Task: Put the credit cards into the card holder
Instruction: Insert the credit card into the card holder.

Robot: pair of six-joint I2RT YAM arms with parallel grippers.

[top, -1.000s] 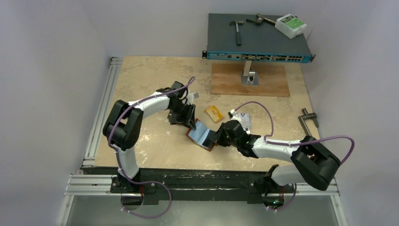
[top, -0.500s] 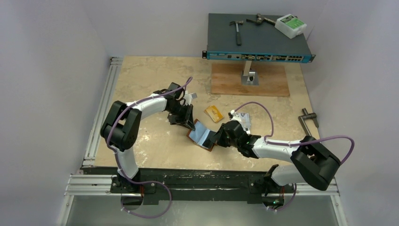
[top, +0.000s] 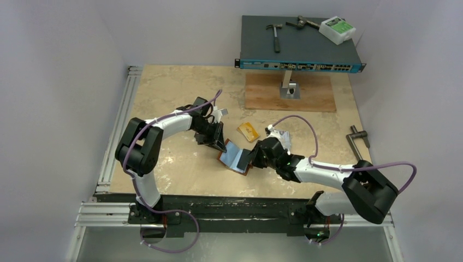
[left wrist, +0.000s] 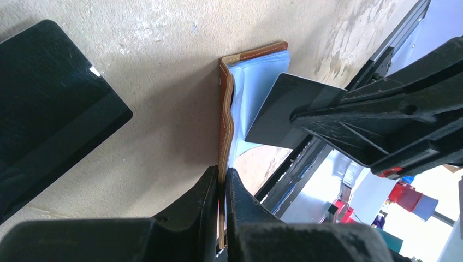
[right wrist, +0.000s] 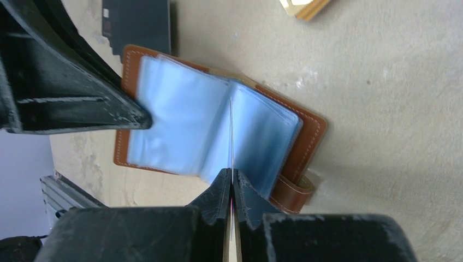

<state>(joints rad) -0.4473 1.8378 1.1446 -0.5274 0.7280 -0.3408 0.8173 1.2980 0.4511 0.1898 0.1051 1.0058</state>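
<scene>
The brown card holder lies open in the middle of the table, its light blue sleeves up. My left gripper is shut on its brown cover edge, the jaws pinching the leather. My right gripper is shut on a dark credit card, seen edge-on between its fingers; the card's tip is at the fold between the sleeves. A gold-orange card lies behind the holder. A black card lies by the left gripper. A silvery card lies partly under the right arm.
A network switch on a stand over a wooden board is at the back, with hammers and a white box on top. A metal handle lies at the right edge. An aluminium rail runs along the left.
My right gripper has moved a little up with its card. The left gripper and the holder have shifted slightly with it.
</scene>
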